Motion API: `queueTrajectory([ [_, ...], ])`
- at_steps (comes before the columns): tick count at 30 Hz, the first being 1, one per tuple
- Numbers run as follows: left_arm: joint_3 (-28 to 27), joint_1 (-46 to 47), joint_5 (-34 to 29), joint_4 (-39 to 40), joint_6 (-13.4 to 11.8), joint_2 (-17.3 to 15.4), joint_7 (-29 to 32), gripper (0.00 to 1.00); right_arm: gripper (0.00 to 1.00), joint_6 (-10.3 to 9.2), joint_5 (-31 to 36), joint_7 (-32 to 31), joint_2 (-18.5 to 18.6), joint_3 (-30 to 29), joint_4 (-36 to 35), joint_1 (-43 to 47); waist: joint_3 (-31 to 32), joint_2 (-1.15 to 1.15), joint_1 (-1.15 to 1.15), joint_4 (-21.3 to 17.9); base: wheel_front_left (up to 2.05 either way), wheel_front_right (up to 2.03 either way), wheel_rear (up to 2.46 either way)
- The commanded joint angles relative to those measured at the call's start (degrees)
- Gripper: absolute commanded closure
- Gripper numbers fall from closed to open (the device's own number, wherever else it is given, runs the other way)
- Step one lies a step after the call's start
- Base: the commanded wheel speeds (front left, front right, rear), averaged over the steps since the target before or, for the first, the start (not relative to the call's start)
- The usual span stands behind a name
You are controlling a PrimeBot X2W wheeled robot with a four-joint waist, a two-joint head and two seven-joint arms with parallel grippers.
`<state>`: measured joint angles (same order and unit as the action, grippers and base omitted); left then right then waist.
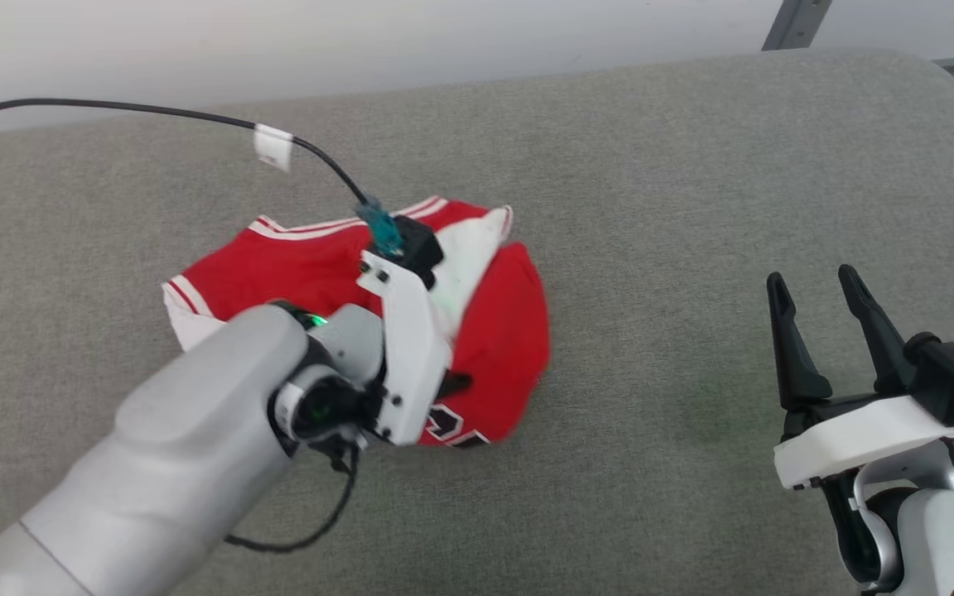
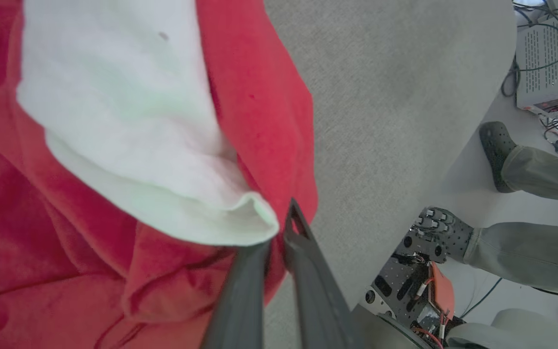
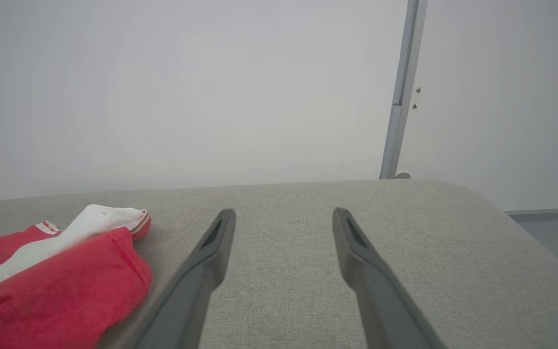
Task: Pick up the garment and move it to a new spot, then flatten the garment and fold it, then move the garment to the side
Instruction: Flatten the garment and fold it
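Note:
The garment (image 1: 510,331) lies crumpled on the grey padded surface (image 1: 676,165), red with a white sleeve and striped trim. My left arm's wrist (image 1: 407,348) hangs over its middle, fingers pointing down into the cloth. In the left wrist view my left gripper (image 2: 279,235) is shut on a fold of the garment (image 2: 114,121), at the edge of the white sleeve where it meets the red cloth. My right gripper (image 1: 816,285) stands open at the lower right, apart from the garment. The right wrist view shows the right gripper (image 3: 284,215) with nothing in it and the garment (image 3: 66,291) at the lower left.
A black cable (image 1: 113,106) with a white tag arcs from the left wrist toward the far left. Beyond the surface's rounded edge a person's legs and shoes (image 2: 526,169) stand on the floor, near an electronics box (image 2: 545,72) with wires. A metal post (image 3: 400,97) rises behind the surface.

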<state>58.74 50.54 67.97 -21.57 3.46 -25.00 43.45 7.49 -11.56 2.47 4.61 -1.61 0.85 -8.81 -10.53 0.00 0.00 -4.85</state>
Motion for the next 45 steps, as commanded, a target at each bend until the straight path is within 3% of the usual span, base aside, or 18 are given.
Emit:
queueTrajectory([
  [1,0.3,-1.2,0.3,1.7,-0.5,0.0,0.4,1.0,0.0,0.01,0.0,0.0,-0.1,-0.1,-0.2,0.1,-0.1,0.0,0.0,0.2,0.0,0.0,0.0],
  [7,2.8,-4.6,-1.4,9.0,-3.4,-1.3,1.1,1.0,0.0,0.01,-0.2,-0.2,-0.3,0.0,-0.7,0.0,-0.8,0.0,0.0,0.6,0.0,0.0,0.0],
  [8,2.9,-4.9,-1.7,9.5,-3.6,-1.5,0.6,0.87,0.0,0.01,-0.2,-0.2,-0.3,0.1,-0.6,-0.1,-0.9,0.0,0.0,0.7,0.0,0.0,0.0],
  [9,3.1,-4.9,-2.8,9.8,-3.9,-2.0,0.1,0.58,0.0,0.01,-0.3,-0.2,-0.3,0.1,-0.5,-0.3,-1.0,0.0,0.0,0.8,0.0,0.0,0.0],
  [10,3.5,-5.0,-3.7,9.8,-3.9,-2.6,-0.3,0.09,0.0,0.01,-0.3,-0.1,-0.4,0.1,-0.4,-0.6,-1.0,0.0,0.0,0.9,0.0,0.0,0.0],
  [11,3.6,-5.1,-3.8,9.8,-3.9,-3.0,-0.8,0.0,0.0,0.01,-0.4,0.0,-0.4,0.3,-0.2,-0.8,-0.9,0.0,0.0,1.1,0.0,0.0,0.0],
  [22,-2.4,-1.6,-1.5,11.2,-6.1,-6.8,-1.3,0.0,0.0,0.01,-0.4,0.2,0.4,0.8,0.1,-0.2,2.1,0.0,0.0,3.6,0.0,0.0,0.0],
  [28,-4.0,0.8,-2.1,7.1,-6.8,-8.9,-1.3,0.0,0.0,0.01,0.1,-0.2,1.1,2.0,-0.6,-0.9,3.2,0.0,0.0,4.2,0.0,0.0,0.0],
  [45,-1.1,-1.0,-3.6,-12.6,-3.8,-6.5,-2.6,0.0,0.0,0.01,0.0,-1.5,2.0,2.8,-3.3,-2.0,1.1,0.0,0.0,2.3,0.0,0.0,0.0],
])
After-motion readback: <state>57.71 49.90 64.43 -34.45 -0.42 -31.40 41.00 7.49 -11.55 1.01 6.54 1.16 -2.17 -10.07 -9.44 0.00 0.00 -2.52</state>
